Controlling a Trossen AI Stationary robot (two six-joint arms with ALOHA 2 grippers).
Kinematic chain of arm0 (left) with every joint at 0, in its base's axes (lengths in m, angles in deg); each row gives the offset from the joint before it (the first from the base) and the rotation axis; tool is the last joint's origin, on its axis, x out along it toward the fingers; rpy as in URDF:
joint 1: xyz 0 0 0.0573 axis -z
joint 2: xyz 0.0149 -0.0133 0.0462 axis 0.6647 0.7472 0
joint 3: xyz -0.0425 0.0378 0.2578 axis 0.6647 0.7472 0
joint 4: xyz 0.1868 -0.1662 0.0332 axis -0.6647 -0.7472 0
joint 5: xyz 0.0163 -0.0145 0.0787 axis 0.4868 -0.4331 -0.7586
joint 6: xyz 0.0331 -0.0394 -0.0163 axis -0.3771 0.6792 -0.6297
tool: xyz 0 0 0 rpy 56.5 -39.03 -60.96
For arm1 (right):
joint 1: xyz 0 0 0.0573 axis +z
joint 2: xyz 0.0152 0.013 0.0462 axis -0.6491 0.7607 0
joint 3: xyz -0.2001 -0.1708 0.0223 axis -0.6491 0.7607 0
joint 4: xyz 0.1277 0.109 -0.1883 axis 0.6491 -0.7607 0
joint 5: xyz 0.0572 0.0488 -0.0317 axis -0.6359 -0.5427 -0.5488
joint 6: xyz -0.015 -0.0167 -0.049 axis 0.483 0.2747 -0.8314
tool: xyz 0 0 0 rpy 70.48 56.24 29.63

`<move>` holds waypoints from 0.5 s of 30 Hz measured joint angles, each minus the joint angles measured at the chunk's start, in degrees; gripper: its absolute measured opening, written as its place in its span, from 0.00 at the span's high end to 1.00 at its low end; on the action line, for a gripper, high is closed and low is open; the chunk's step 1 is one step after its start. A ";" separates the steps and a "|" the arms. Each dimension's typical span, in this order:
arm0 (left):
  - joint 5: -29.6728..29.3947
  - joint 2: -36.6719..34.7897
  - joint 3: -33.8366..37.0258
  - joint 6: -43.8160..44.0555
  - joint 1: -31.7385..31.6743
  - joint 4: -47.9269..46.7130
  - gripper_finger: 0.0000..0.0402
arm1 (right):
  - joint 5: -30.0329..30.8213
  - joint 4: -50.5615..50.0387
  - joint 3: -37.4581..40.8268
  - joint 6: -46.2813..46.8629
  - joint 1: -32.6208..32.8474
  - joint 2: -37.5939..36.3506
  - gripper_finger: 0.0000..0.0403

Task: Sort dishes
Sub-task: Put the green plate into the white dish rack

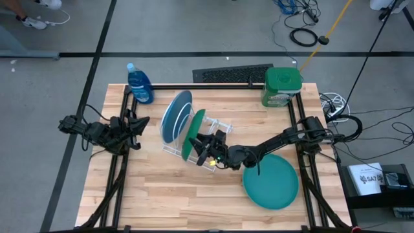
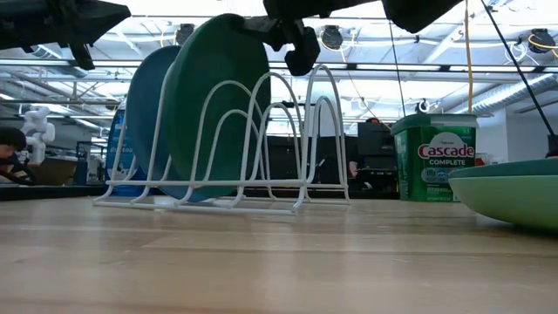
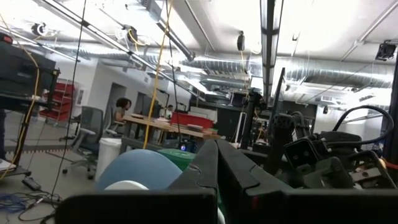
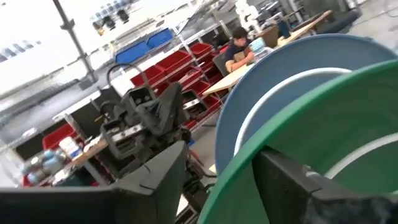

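A white wire rack stands mid-table. A blue plate and a dark green plate stand on edge in its slots, side by side. My right gripper is open at the dark green plate's top rim, one finger on each side of it. A teal plate lies flat at the near right; in the low view a light green plate shows under it. My left gripper is shut and empty, left of the rack. My right gripper reaches level from the table's right side, its fingers straddling the dark green plate's upper rim. One finger lies close against the plate's face, and I cannot tell whether it touches. The other finger stands apart. The plate rests upright in the rack.
A blue soap bottle stands at the far left and a green Cascade tub at the far right. The rack's slots toward the right hold nothing. A person sits in the room beyond the table.
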 joint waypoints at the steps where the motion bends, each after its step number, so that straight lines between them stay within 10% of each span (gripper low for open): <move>1: 0.00 0.00 0.00 0.02 0.00 0.02 1.00 | 0.32 0.12 0.00 0.33 -0.20 0.00 0.55; 15: 0.00 0.00 0.00 0.43 0.00 -0.29 1.00 | -3.87 0.88 -2.11 -3.70 -3.67 -0.07 0.49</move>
